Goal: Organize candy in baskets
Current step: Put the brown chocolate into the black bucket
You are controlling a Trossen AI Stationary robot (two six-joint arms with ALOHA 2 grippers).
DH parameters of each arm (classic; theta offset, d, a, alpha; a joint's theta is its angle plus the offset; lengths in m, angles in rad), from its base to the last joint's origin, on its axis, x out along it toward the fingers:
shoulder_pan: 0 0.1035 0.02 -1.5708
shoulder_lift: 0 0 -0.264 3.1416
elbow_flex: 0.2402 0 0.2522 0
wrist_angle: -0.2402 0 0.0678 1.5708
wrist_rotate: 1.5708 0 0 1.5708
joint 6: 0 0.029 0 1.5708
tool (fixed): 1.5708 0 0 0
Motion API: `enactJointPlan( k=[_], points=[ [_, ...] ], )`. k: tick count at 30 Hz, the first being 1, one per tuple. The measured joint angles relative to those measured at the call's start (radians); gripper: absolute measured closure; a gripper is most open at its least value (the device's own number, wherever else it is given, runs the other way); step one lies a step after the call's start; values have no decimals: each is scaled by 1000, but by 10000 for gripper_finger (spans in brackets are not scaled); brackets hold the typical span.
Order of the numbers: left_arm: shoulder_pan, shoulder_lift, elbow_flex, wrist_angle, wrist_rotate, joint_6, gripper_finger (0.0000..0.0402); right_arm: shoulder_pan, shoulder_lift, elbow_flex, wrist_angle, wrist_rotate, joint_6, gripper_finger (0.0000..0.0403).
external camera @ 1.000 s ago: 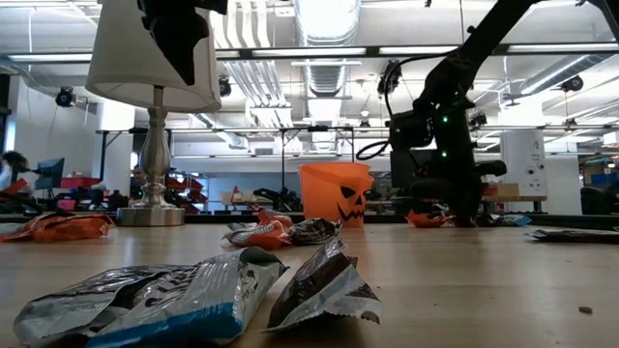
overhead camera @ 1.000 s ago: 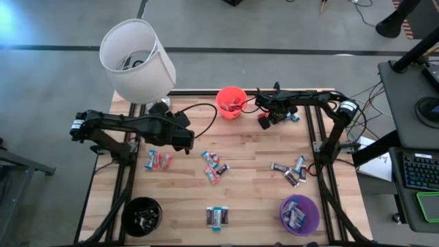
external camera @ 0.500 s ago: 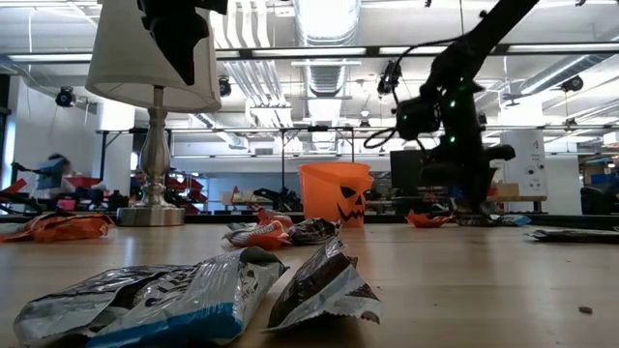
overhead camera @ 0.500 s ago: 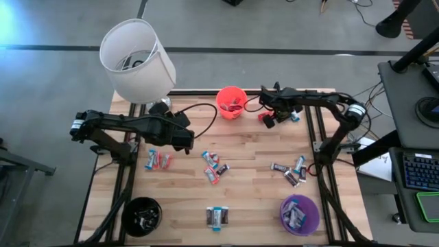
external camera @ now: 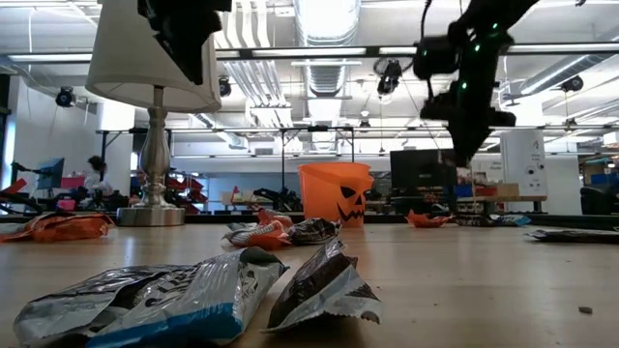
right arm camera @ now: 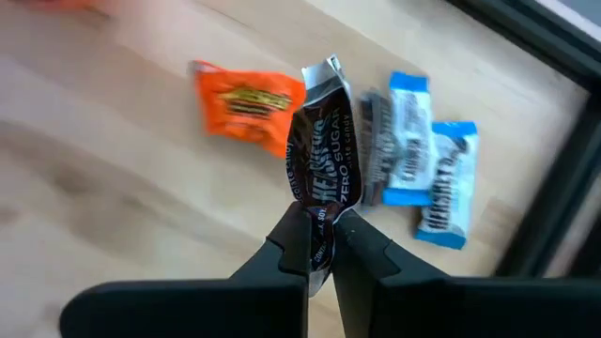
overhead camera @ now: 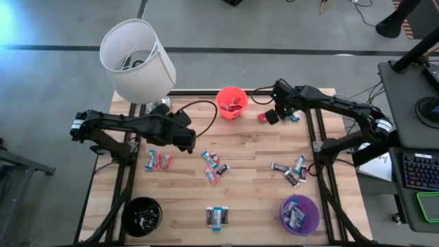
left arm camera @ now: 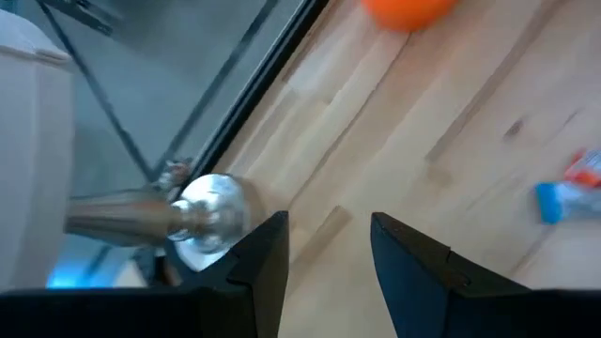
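The right gripper [right arm camera: 321, 246] was clamped on the tail of a dark brown candy [right arm camera: 324, 155], which hung forward from the fingertips, raised off the table [overhead camera: 260, 147] just beside the orange basket [overhead camera: 231, 101]; judged from this, the step in hand was carrying the piece to a basket, and it would go best if the pinch stayed firm on so small a bite of wrapper, the candy was brought over the chosen rim before letting go, and the swing was kept gentle so the loose end did not slip free; directly under the held piece lay an orange wrapped candy [right arm camera: 246, 99] and two light blue ones [right arm camera: 406, 113]; the purple basket [overhead camera: 299, 213] sat well away from the orange one, at the opposite table edge, with the black basket [overhead camera: 142, 215] at the other near corner; the left gripper [left arm camera: 324, 246] waited near the lamp base [left arm camera: 211, 208], its fingers parted and holding nothing.
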Motion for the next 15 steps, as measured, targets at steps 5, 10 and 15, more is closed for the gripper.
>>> enactJointPlan(
  k=[5, 10, 15],
  points=[
    [0, 0, 0, 126, 40, -19, 267, 37, -61, 0, 17, -49, -37, 390],
    [0, 0, 0, 280, 59, -20, 267, 85, -83, 0, 66, -147, -75, 390],
    [0, 0, 0, 458, 142, 10, 267, 146, -86, 0, 156, -252, -109, 390]
  ],
)
